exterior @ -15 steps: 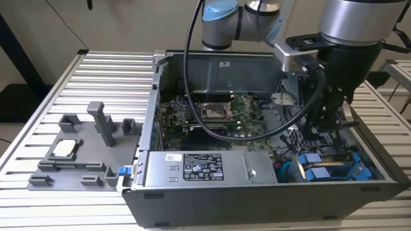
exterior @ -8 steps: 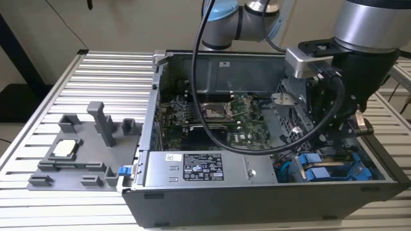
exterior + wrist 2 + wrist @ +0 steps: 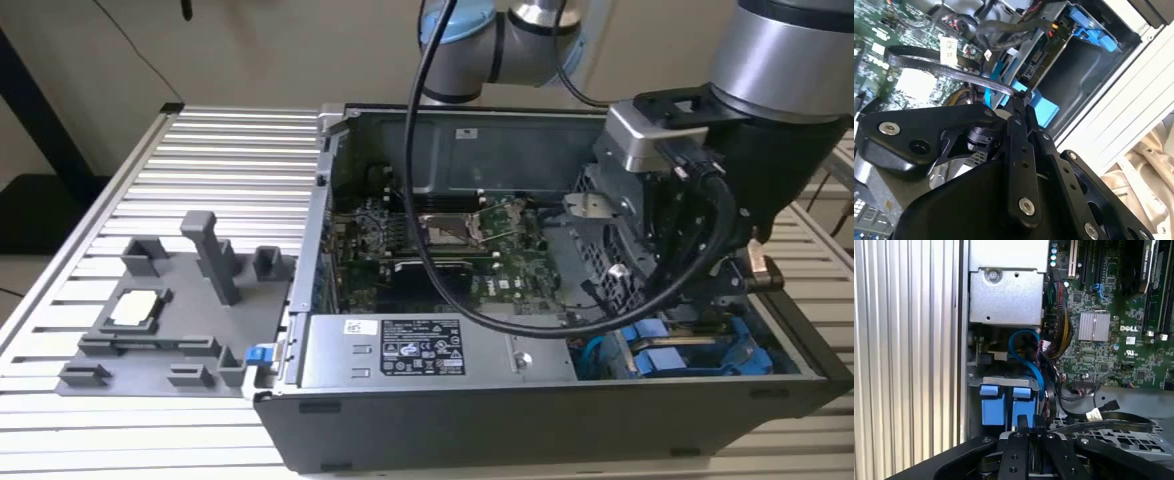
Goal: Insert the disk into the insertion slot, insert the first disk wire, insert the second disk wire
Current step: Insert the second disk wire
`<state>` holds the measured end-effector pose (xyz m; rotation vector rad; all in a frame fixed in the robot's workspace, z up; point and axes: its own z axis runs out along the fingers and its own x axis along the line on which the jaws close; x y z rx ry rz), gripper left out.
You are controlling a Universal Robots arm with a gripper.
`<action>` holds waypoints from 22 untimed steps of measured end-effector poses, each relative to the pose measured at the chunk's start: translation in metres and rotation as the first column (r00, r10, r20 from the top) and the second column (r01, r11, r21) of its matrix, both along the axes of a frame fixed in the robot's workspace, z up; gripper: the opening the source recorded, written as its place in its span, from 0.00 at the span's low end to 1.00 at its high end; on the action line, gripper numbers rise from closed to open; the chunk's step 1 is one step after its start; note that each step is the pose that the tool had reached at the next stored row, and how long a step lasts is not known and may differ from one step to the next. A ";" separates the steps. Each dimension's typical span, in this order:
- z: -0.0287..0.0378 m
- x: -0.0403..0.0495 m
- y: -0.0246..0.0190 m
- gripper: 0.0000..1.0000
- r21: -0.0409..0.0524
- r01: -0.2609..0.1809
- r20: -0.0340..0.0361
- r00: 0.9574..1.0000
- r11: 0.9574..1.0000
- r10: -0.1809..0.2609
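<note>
Black cables (image 3: 667, 270) loop across the open case, motherboard (image 3: 467, 245) behind, power supply (image 3: 427, 350) in front. Gripper (image 3: 1021, 95) down at the slot (image 3: 1004, 382), fingers together, pinching a black connector. Disk (image 3: 674, 355) sits in the slot, blue carrier showing.

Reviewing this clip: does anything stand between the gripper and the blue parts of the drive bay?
Nothing solid that I can see. The gripper sits right at the blue parts of the insertion slot. Loose wiring crowds it: a blue cable loops down beside it, and a black flat cable runs to its tip.
</note>
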<state>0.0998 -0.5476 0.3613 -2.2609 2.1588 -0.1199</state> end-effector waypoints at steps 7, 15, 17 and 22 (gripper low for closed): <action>0.0000 0.0049 -0.0068 0.16 0.068 0.001 -0.017 1.000 0.998 0.000; 0.0000 0.0201 -0.0164 0.16 0.070 0.005 -0.066 0.998 0.998 0.000; 0.0000 0.0243 -0.0189 0.16 0.071 0.005 -0.077 0.997 0.997 0.000; -0.0001 0.0336 -0.0253 0.16 0.074 0.007 -0.099 0.995 0.997 0.000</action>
